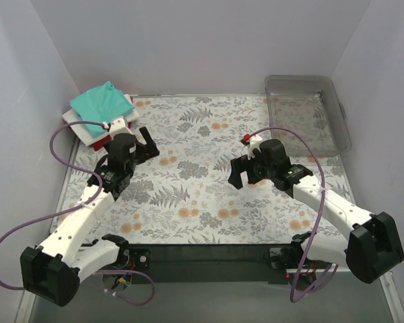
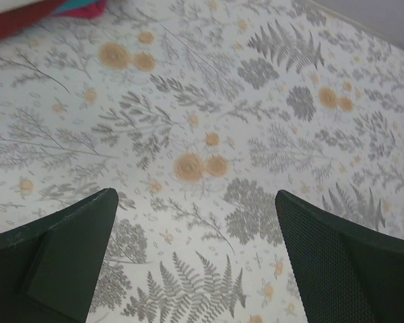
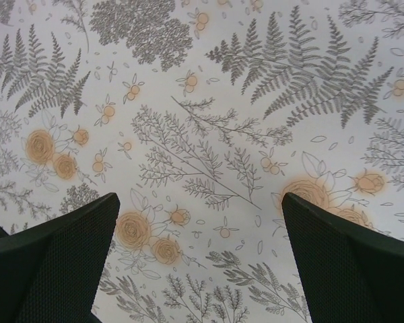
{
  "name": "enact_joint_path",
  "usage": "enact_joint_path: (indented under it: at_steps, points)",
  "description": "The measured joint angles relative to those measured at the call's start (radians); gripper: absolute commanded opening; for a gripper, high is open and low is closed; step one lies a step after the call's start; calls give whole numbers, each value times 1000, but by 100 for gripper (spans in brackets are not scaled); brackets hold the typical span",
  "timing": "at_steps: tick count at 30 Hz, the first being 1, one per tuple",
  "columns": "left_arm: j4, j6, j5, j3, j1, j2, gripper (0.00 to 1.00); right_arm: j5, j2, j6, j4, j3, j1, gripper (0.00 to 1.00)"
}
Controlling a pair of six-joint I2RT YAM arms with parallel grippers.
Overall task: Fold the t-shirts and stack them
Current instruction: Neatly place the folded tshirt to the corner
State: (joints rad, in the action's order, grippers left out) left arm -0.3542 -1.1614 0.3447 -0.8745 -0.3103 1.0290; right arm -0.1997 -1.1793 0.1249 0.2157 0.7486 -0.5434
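My left gripper (image 1: pixel 148 147) is spread wide over the floral tablecloth (image 1: pixel 202 134), holding nothing. The stack of t-shirts (image 1: pixel 99 111) lies just ahead of it and to its left, touching neither finger, with the teal one on top and white and red beneath. My right gripper (image 1: pixel 237 172) is likewise spread and empty, well apart from that stack. The clear tray (image 1: pixel 300 79) sits off to its right.

Parted jaws over floral tablecloth (image 3: pixel 209 134)
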Motion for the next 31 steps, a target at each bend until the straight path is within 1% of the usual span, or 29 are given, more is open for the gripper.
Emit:
enact_joint_path:
  at_steps: [4,8,13,17,25,31]
  points:
    - [12,-38,27,84,-139,-35,97,73,28,2,4,18,21,98]
    - [9,-73,41,124,-206,-55,98,151,82,8,7,24,61,98]
    - [14,-85,41,130,-217,-108,98,246,180,18,10,24,109,98]
    - [22,-85,44,130,-217,-137,98,289,232,29,11,24,130,98]
    - [24,-83,40,130,-217,-139,98,310,252,37,19,23,137,98]
    - [47,-68,29,150,-217,-187,97,321,260,37,21,22,137,98]
